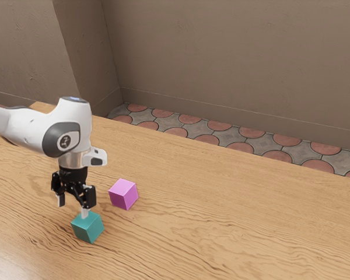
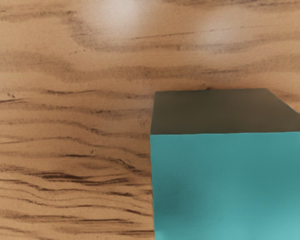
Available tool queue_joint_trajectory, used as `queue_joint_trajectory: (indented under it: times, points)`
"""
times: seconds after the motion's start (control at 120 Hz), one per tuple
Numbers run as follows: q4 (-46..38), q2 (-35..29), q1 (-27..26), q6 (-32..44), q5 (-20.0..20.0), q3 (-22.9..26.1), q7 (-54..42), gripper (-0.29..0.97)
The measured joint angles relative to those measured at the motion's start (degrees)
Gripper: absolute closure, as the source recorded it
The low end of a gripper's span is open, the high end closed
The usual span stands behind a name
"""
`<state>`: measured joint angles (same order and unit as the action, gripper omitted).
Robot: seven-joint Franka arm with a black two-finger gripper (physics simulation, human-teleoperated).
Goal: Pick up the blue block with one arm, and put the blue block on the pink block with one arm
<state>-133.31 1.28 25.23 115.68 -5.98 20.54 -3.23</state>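
Blue block (image 1: 87,227): a teal-blue cube that rests flat on the table (image 1: 233,221), with nothing stacked on it and nothing under it but the wood.
Blue block, wrist view (image 2: 230,185): its bright teal top lies close under the hand, a darker shaded side face shows beyond that, and the wood of the table (image 2: 65,100) surrounds it.
End effector (image 1: 73,206): it hangs just above the blue block, pointing straight down and offset a little toward the exterior view's left of the block.
End effector state: the two black fingers stand apart with a clear gap between them and grip nothing.
Fingers (image 1: 84,212): the pale tip of one finger comes down right to the blue block's top face, but I cannot tell whether it touches. The other finger sits higher and off to the exterior view's left of the block, over bare table.
Pink block (image 1: 123,193): a magenta cube on the table near the blue block, toward the exterior view's right and further back. The two are apart and not touching, and its top is bare.
Arm (image 1: 29,129): white with a grey joint, it reaches in from the exterior view's left and bends down over the blue block.
Tiled floor (image 1: 251,140): red and grey tiles well behind the blue block, past the table's far edge.
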Motion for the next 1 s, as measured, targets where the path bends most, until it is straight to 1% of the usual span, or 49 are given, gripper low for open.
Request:
queue_joint_trajectory:
  times: [0.083, 0.217, 0.458, 0.75, 0.9, 1.0]
  points:
    - [0.44, 0.9, -0.49, 0.65, 0.07, 1.08, 0.82, 0.0]
    - [1.09, 4.38, -3.36, 1.92, 0.03, 1.48, 2.13, -0.01]
    - [1.08, 7.28, -2.79, 3.64, -0.07, 1.43, 4.06, 0.0]
    - [-2.08, 5.29, -2.57, 4.85, -0.1, 1.43, 5.9, 0.0]
    - [-2.39, 5.62, -2.58, 5.65, 0.01, 1.43, 6.57, 0.0]
    - [-2.4, 5.81, -2.55, 6.07, 0.38, 1.43, 7.06, 0.11]
